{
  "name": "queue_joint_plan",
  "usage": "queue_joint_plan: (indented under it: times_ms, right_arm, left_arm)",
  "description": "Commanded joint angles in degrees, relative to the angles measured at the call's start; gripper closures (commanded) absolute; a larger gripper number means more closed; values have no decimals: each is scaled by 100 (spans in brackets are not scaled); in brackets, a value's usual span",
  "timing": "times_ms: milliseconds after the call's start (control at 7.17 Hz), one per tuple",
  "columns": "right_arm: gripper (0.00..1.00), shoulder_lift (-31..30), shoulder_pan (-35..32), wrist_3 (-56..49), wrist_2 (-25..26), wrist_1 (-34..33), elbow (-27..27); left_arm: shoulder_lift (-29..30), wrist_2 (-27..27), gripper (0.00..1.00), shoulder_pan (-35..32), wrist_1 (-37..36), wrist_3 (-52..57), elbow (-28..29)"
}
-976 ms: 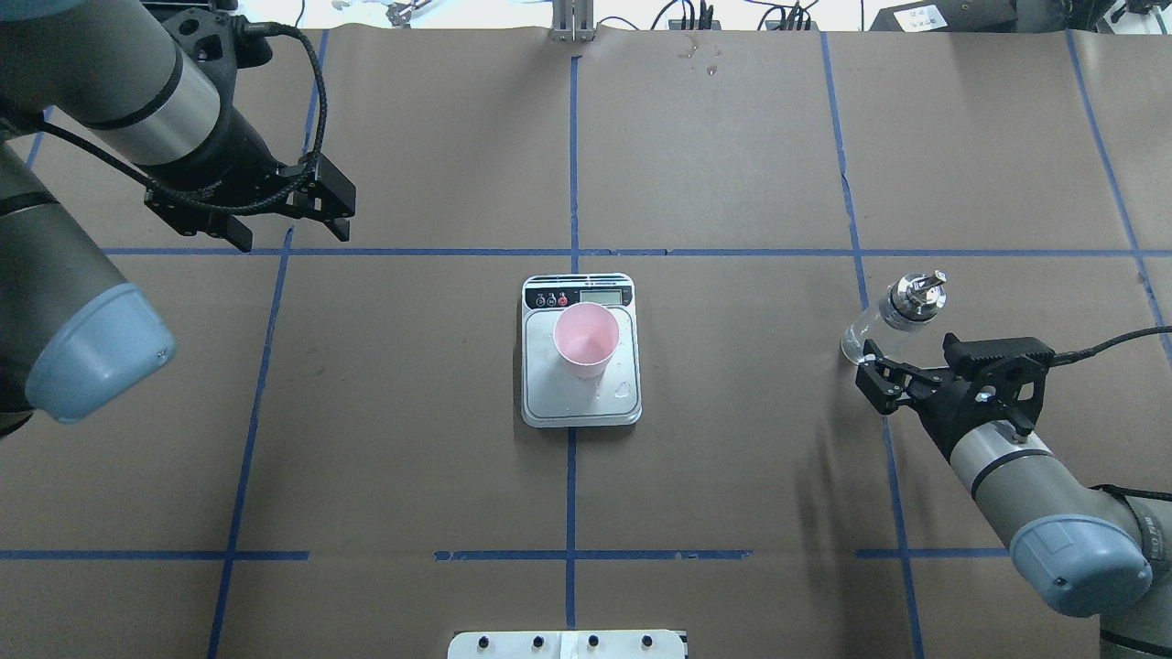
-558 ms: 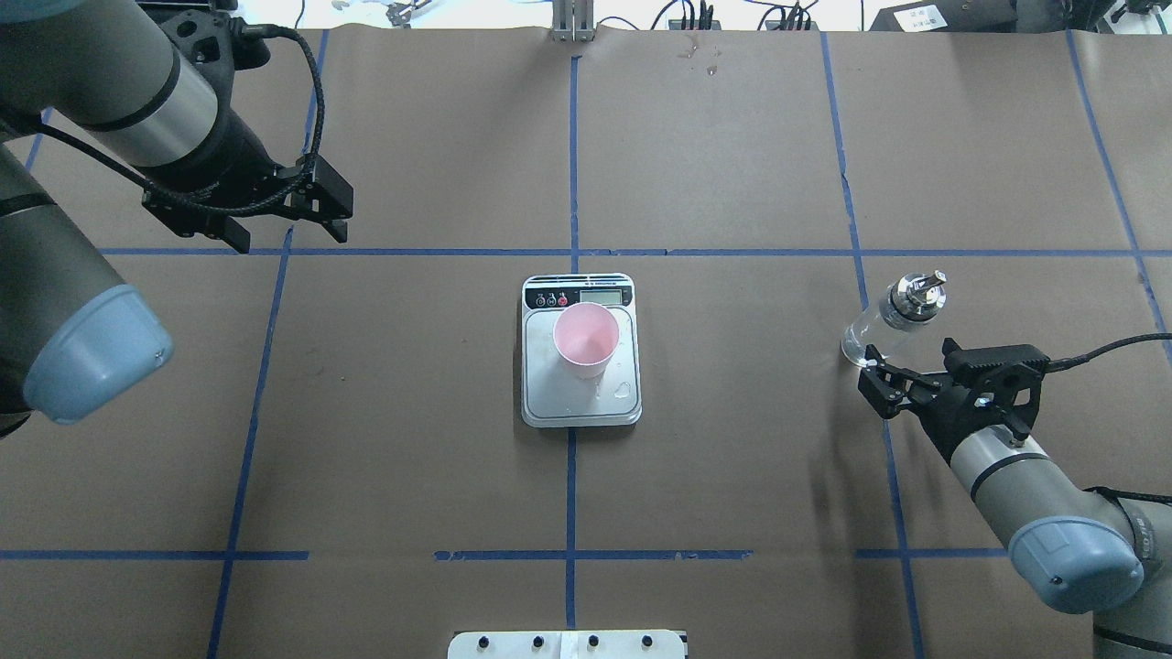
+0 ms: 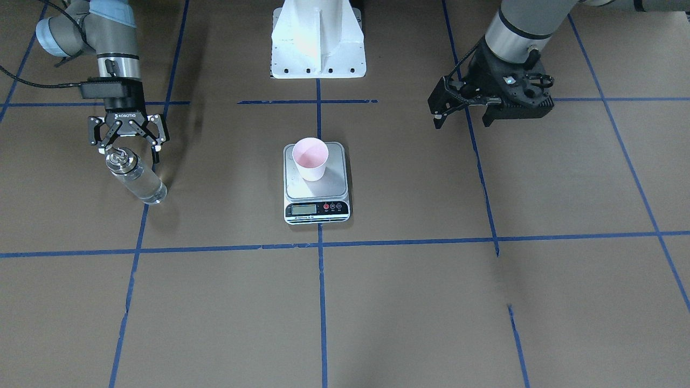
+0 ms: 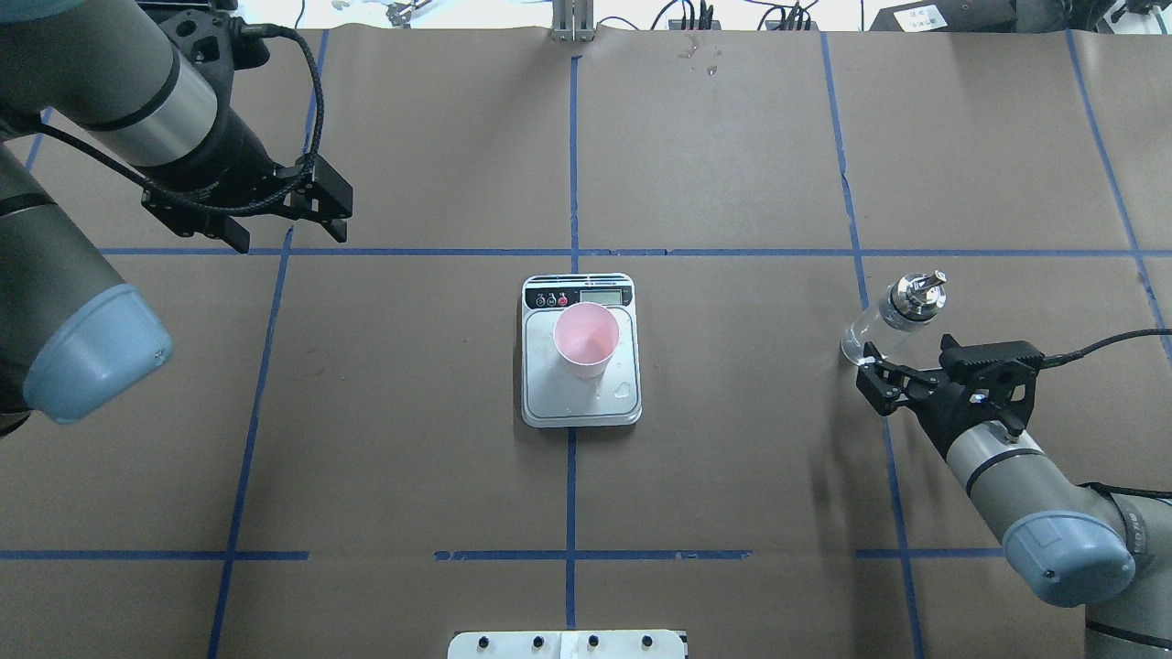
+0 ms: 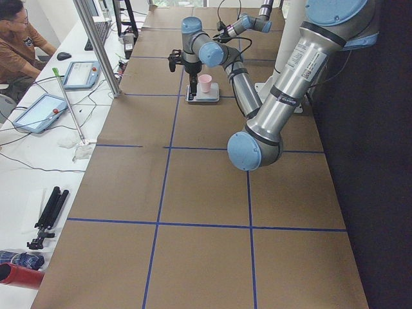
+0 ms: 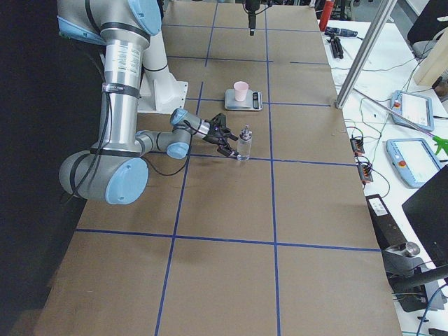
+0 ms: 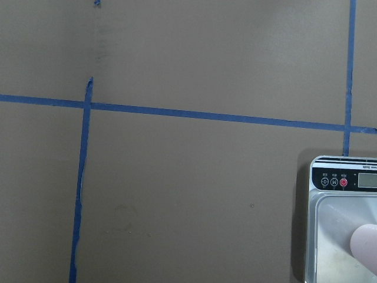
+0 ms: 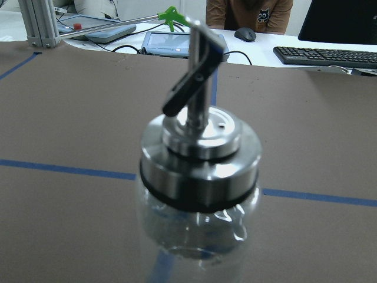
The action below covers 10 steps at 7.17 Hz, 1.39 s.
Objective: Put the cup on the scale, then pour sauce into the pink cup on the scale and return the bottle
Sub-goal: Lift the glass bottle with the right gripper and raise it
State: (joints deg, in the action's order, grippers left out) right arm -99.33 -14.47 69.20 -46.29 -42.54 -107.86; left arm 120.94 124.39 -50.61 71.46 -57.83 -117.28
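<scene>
The cup [image 4: 586, 340] stands upright on the scale [image 4: 548, 403], toward the display end of its steel platform, at the middle of the table [image 4: 732, 476]. A few clear drops [image 4: 624, 391] lie on the platform beside it. The bottle [image 4: 877, 322] stands upright well off to the robot's right, with clear sauce [image 3: 144, 187] inside and its silver spout cap [image 8: 200, 150] filling the right wrist view. The right gripper [image 4: 872, 377] sits just beside it, jaws spread wide, gripping nothing. The left gripper [image 4: 293, 234] hangs over the table's far left, likewise spread and empty.
</scene>
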Motion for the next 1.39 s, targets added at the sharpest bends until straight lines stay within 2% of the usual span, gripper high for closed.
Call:
queue_joint_plan:
  times_ms: [0, 697, 1255]
  right_arm:
    - [0, 325, -117, -205, -2, 0, 220]
    - [0, 396, -328, -398, -38, -17, 248]
    - [0, 678, -522, -452, -134, -9, 546]
  left_arm:
    - [0, 6, 0, 8, 0, 0, 4]
    - [0, -3, 0, 8, 9, 0, 39]
    - [9, -3, 0, -1, 0, 0, 39]
